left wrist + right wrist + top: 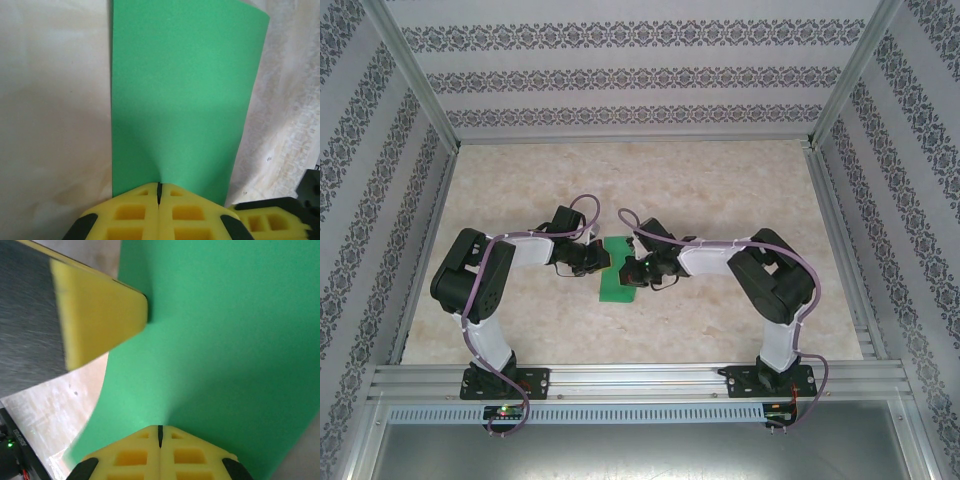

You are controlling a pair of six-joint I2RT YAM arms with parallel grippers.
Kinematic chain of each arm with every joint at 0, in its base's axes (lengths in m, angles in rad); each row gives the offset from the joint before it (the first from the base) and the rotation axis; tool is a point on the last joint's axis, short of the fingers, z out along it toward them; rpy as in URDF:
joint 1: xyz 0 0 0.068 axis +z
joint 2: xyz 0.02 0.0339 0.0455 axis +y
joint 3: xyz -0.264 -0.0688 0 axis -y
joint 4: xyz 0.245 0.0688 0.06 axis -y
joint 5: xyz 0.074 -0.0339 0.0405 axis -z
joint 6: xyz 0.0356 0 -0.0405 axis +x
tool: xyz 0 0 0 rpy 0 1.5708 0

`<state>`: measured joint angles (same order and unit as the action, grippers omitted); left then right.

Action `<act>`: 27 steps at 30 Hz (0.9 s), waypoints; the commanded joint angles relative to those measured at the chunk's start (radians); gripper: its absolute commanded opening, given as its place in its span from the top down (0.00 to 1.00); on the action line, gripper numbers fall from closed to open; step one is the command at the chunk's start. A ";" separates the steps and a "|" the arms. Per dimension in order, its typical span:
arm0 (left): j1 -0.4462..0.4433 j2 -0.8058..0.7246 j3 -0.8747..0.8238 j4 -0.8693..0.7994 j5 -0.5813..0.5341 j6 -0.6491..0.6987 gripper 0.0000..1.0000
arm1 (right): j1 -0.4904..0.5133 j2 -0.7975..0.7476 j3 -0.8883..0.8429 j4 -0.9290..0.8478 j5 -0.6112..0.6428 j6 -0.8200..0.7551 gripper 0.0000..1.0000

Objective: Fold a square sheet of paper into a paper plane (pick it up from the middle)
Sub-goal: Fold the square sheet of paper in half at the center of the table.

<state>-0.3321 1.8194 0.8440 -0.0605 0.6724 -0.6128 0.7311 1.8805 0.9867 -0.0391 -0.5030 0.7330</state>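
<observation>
The sheet of paper is plain bright green and sits at the middle of the table, between the two grippers. From above it shows as a strip longer than it is wide, running from near to far. Its far end reaches just past the fingers and its near end spreads out a little toward the arm bases.

The only print is some small white lettering on a dark circuit board at the lower left of the right wrist view. It is too small to read, and a green light glows beside it.

The table has a pale beige, marbled top. The walls on the left, right and far sides carry wallpaper with grey ornamental stripes. A silver metal frame runs along the near edge and up the corners.

The left gripper comes at the paper from the left. In its own view its yellow fingers are pressed together on the near edge of the sheet, which dimples where they pinch it. The far right corner of the sheet curls up.

The right gripper comes from the right. Its fingers are likewise closed on the paper's edge. In that view a yellow pad of the left gripper touches the sheet at the upper left. I cannot tell whether the paper rests on the table or is lifted off it.
</observation>
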 commanded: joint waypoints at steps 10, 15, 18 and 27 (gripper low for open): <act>0.000 0.123 -0.099 -0.193 -0.235 -0.015 1.00 | 0.004 -0.111 -0.237 -0.015 -0.039 -0.019 1.00; 0.003 0.119 -0.099 -0.192 -0.231 -0.015 1.00 | 0.004 -0.191 -0.334 -0.039 -0.028 -0.067 1.00; 0.004 0.115 -0.091 -0.194 -0.222 -0.013 1.00 | 0.001 -0.250 -0.308 -0.110 0.000 -0.121 1.00; 0.005 0.050 -0.068 -0.219 -0.211 -0.007 1.00 | -0.040 -0.306 -0.179 0.016 0.048 -0.060 1.00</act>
<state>-0.3321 1.8030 0.8402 -0.0490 0.6762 -0.6216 0.6987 1.5612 0.7559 -0.0921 -0.4690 0.6510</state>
